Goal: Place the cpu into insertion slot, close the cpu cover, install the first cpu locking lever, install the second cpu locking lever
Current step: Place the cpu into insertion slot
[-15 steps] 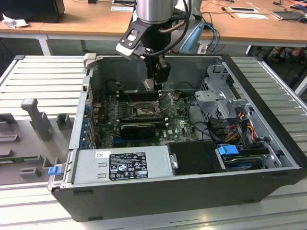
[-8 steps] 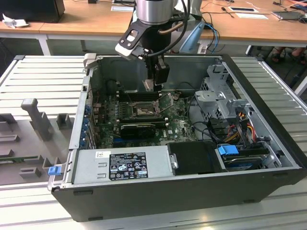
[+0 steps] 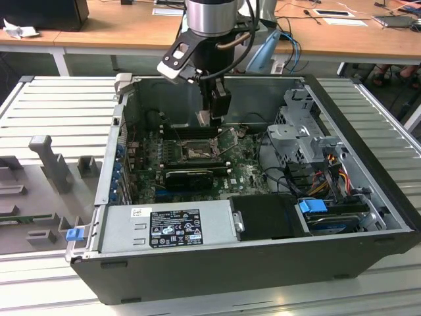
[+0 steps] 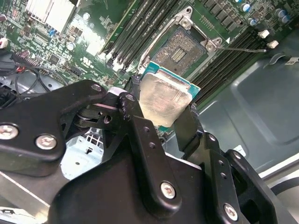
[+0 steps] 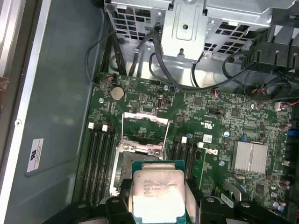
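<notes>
My gripper [image 3: 212,117] hangs inside the open computer case, just above the motherboard, shut on the cpu [image 4: 163,99]. The cpu is a flat square chip with a dull silver top and a green edge, pinched by its sides between the two black fingers [image 4: 136,116]. In both wrist views it sits a short way above and beside the insertion slot [image 5: 133,163], whose dark centre lies bare. The cpu cover [image 5: 145,129], a thin metal frame with a square window, stands tipped open at the slot's right side in the exterior view. A thin locking lever [image 4: 243,48] sticks out beside the slot.
Long black memory slots [image 5: 100,163] flank the socket on both sides. A silver ridged heatsink [image 3: 189,175] lies in front of it. A drive cage [image 3: 302,131], cables [image 3: 316,174] and the power supply [image 3: 168,227] crowd the case's front and the exterior view's right.
</notes>
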`<state>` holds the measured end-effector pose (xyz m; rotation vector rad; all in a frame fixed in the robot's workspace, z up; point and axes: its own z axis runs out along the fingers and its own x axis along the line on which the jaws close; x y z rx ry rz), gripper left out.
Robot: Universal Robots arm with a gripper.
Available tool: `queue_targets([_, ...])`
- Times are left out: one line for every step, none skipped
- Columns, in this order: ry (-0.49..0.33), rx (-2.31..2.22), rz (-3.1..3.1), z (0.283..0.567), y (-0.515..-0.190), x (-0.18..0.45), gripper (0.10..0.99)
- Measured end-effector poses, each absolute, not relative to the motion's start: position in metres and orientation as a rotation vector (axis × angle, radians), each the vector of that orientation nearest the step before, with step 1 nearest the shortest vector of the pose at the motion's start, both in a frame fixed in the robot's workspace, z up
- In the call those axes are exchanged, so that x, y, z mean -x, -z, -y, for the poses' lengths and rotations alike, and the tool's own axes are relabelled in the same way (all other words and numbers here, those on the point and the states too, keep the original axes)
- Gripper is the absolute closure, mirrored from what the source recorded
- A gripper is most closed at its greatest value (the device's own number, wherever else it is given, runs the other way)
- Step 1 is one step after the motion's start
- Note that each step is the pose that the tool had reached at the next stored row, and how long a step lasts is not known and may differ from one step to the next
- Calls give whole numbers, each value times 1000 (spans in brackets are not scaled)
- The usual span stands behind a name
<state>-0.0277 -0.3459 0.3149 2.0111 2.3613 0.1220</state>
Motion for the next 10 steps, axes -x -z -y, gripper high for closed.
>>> queue_targets([-122, -2011, -2361, 346, -314, 28, 553])
queue_targets([-122, -2011, -2362, 346, -313, 28, 553])
queue_targets([-120, -2012, -2362, 346, -312, 28, 553])
queue_targets([-118, -2013, -2364, 346, -311, 28, 553])
queue_targets([-115, -2015, -2365, 346, -311, 28, 553])
queue_targets([-114, -2016, -2366, 346, -310, 28, 553])
queue_targets([-114, -2017, -2366, 346, -309, 28, 553])
queue_targets([-113, -2018, -2365, 346, -309, 28, 553])
queue_targets([-112, -2018, -2365, 346, -308, 28, 553])
queue_targets([-112, -2019, -2365, 346, -308, 28, 553])
